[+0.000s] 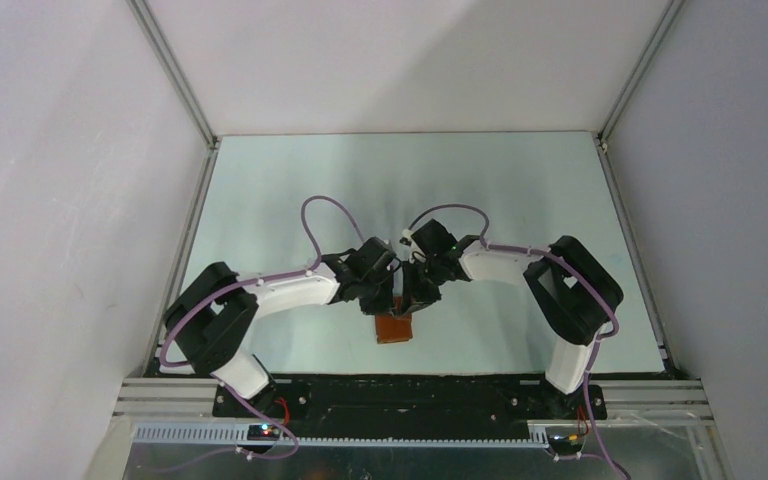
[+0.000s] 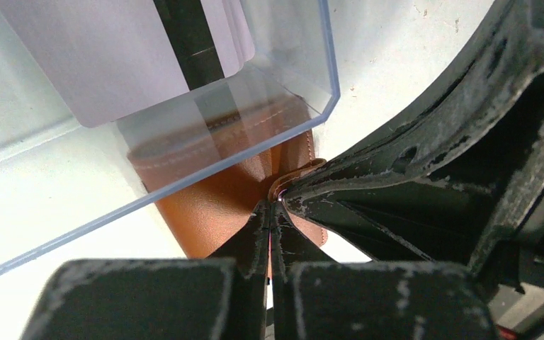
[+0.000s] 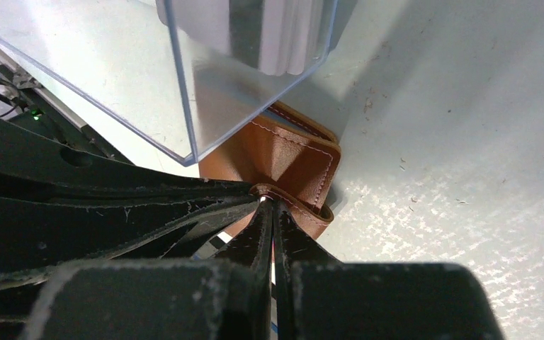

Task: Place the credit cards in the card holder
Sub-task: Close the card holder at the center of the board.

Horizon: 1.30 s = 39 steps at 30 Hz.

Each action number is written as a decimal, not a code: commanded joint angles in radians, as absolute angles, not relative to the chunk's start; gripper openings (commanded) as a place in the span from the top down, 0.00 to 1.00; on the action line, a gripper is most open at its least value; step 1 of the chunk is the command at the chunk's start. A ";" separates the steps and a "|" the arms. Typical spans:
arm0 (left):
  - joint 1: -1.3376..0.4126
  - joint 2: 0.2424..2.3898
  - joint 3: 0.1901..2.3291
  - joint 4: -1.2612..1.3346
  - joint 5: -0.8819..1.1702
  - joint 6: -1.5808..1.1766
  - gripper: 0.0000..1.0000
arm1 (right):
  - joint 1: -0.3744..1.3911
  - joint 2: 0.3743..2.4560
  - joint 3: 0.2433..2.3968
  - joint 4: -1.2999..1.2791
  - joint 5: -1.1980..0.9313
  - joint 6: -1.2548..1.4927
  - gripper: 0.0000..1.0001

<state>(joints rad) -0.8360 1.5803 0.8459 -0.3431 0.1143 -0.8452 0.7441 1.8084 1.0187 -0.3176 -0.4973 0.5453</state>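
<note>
Pale table (image 1: 290, 190) from above: my left gripper (image 1: 385, 290) and right gripper (image 1: 418, 295) meet tip to tip over the tan-brown leather card holder (image 1: 394, 328), equally near.

Left wrist: fingers pressed together on its snap tab. Pale, dark-striped credit cards (image 2: 113, 64) stand straight ahead in a clear plastic box (image 2: 304, 78).

Right wrist: same pinch, opposite side. No writing is readable.

credit cards (image 2: 113, 64) in clear box (image 2: 304, 57) beside card holder (image 2: 212, 205)

Your top view is evenly, softly lit, the table (image 1: 520, 200) palest at centre. In your wrist views the near fingers (image 2: 149, 297) blur, and the clear box (image 2: 49, 191) glares toward 10 o'clock.
</note>
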 commanded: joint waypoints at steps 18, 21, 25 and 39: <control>-0.873 1.602 0.855 -0.364 0.077 -0.859 1.00 | 0.893 1.951 0.996 -0.440 -0.316 0.513 1.00; -0.872 1.581 0.859 -0.365 0.070 -0.866 1.00 | 0.871 1.883 1.010 -0.392 -0.389 0.512 1.00; -0.871 1.560 0.871 -0.365 0.064 -0.867 1.00 | 0.846 1.785 1.035 -0.382 -0.438 0.518 1.00; -0.871 1.496 0.853 -0.367 0.031 -0.868 1.00 | 0.817 1.702 1.036 -0.369 -0.444 0.527 1.00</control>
